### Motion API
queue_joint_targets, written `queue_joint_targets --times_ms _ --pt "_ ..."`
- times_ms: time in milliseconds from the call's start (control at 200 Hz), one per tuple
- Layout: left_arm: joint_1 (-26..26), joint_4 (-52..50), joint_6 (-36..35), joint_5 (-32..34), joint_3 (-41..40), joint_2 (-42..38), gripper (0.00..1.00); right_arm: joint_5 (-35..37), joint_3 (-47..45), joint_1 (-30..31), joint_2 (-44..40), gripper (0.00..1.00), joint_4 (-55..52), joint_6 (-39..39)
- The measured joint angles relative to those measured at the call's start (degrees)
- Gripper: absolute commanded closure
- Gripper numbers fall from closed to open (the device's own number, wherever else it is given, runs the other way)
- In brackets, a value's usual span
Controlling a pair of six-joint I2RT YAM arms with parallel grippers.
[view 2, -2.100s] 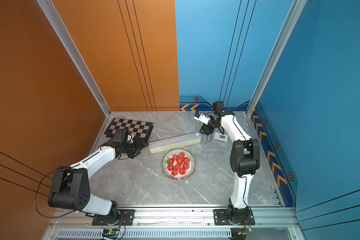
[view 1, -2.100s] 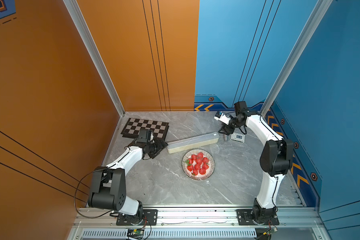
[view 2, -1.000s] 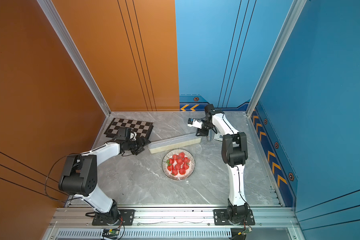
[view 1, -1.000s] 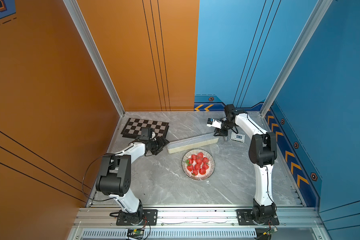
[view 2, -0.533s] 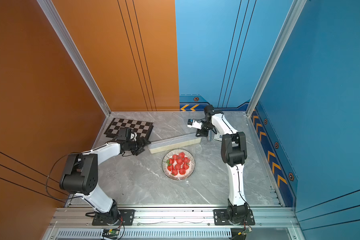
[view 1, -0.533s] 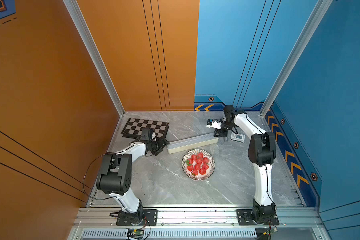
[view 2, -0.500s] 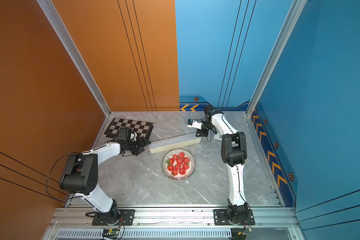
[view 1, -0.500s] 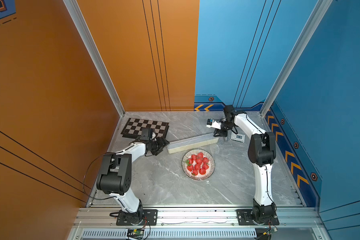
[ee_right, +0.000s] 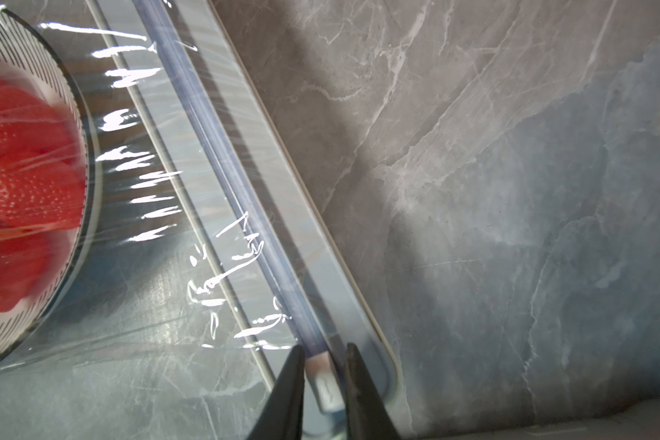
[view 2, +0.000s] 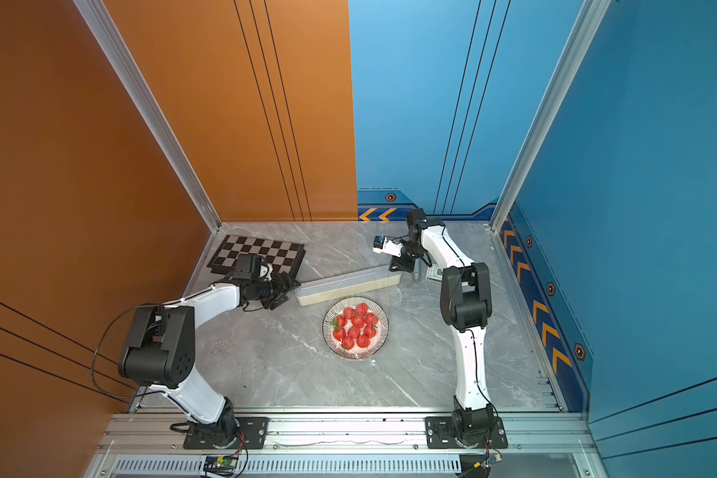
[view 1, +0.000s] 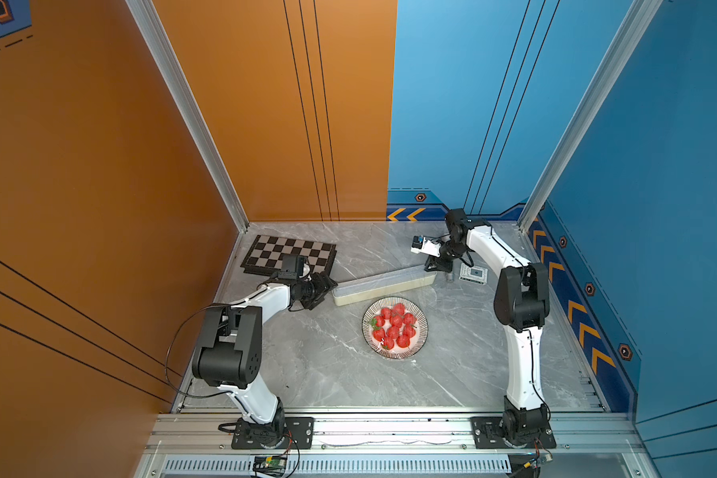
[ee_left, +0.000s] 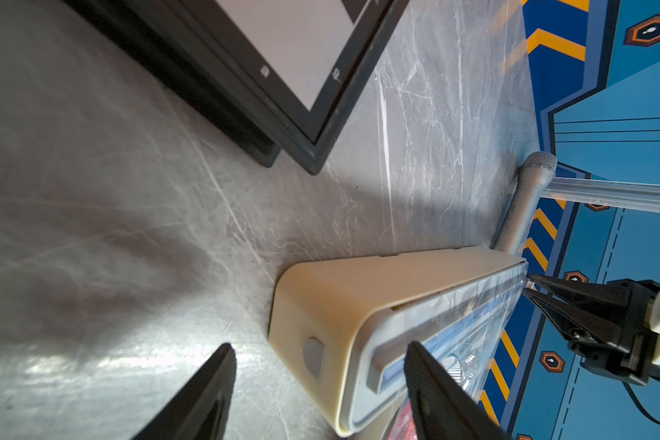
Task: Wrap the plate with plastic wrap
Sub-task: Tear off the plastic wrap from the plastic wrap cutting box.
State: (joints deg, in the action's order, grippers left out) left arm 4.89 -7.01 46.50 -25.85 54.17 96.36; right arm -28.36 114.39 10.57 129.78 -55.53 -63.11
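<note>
The plate (view 1: 421,331) (view 2: 383,331) of red strawberries lies mid-table; its striped rim (ee_right: 63,95) shows in the right wrist view. Just behind it lies the plastic wrap box (view 1: 383,283) (view 2: 348,285) (ee_left: 359,289), cream with a grey lid. Glossy film (ee_right: 142,171) stretches from the box over the plate. My left gripper (view 1: 328,287) (view 2: 292,285) (ee_left: 319,346) is open and straddles the box's left end, one finger clear of it. My right gripper (view 1: 431,267) (view 2: 396,267) (ee_right: 324,354) is at the box's right end, shut on a small grey slider tab (ee_right: 324,375) in the lid's track.
A chessboard (view 1: 288,254) (view 2: 257,254) (ee_left: 282,57) lies at the back left, close behind my left arm. A slim grey rod (view 1: 448,278) (view 2: 415,275) (ee_left: 526,198) and a small flat card (view 1: 474,273) (view 2: 433,272) lie by the box's right end.
My right arm swung left to the box's right end and its jaws have narrowed onto the slider tab. The left gripper has shifted slightly; the box and plate have stayed put.
</note>
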Motion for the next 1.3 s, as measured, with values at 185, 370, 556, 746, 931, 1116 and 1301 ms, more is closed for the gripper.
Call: queue_joint_targets --times_ms 185,370,556,746,931,1116,1301 --pt "-0.02 -0.02 -0.02 0.00 0.26 0.00 0.28 -0.09 0.22 -0.09 0.00 0.80 -0.28 0.02" --pt "-0.02 0.02 -0.02 0.00 0.35 0.00 0.28 -0.15 0.22 -0.20 0.00 0.84 -0.46 0.07" --pt "-0.02 0.00 -0.02 0.00 0.35 0.00 0.29 -0.15 0.35 -0.17 0.00 0.86 -0.68 -0.04" --pt "0.00 0.00 -0.02 -0.02 0.35 0.31 0.29 0.02 0.46 -0.15 0.00 0.87 -1.07 -0.13" --pt "0.00 0.00 -0.02 -0.20 1.01 0.94 0.29 0.09 0.52 -0.04 0.00 0.86 -1.09 -0.33" --pt "0.00 0.02 -0.02 -0.20 1.09 0.96 0.29 -0.02 0.66 -0.35 -0.02 0.81 -1.55 -0.13" --pt "0.00 0.02 -0.02 -0.20 1.09 0.96 0.29 -0.13 0.66 -0.90 -0.04 0.82 -2.10 -0.11"
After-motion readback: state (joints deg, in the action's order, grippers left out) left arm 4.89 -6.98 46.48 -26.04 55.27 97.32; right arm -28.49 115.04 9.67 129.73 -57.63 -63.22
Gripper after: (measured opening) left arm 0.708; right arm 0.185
